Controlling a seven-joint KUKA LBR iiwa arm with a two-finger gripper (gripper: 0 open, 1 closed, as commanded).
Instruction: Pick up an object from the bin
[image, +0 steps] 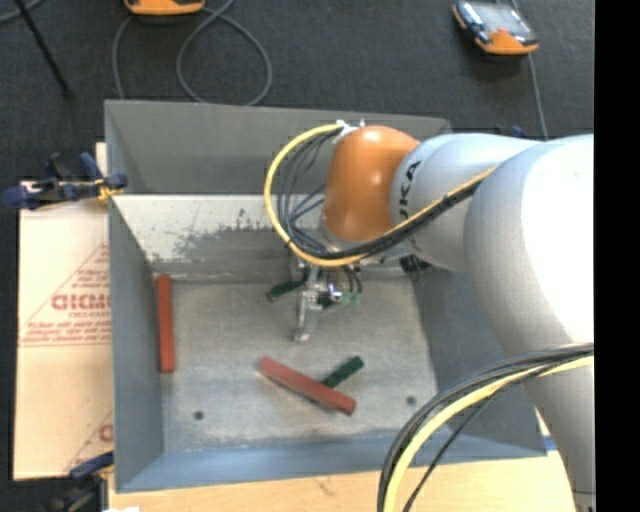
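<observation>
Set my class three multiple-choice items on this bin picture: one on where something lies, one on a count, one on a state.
1. Where does the long red bar lie?
A along the view's left wall
B in the far right corner
C on the rim

2. How many red bars are in the bin?
A one
B two
C four

3. The slanting red bar is:
A leaning on the back wall
B flat on the floor beside a small dark green piece
C standing on end

Key: 1 A, it runs beside that wall; 2 B, one left, one front; 3 B, it lies flat, apart from the gripper.
</observation>
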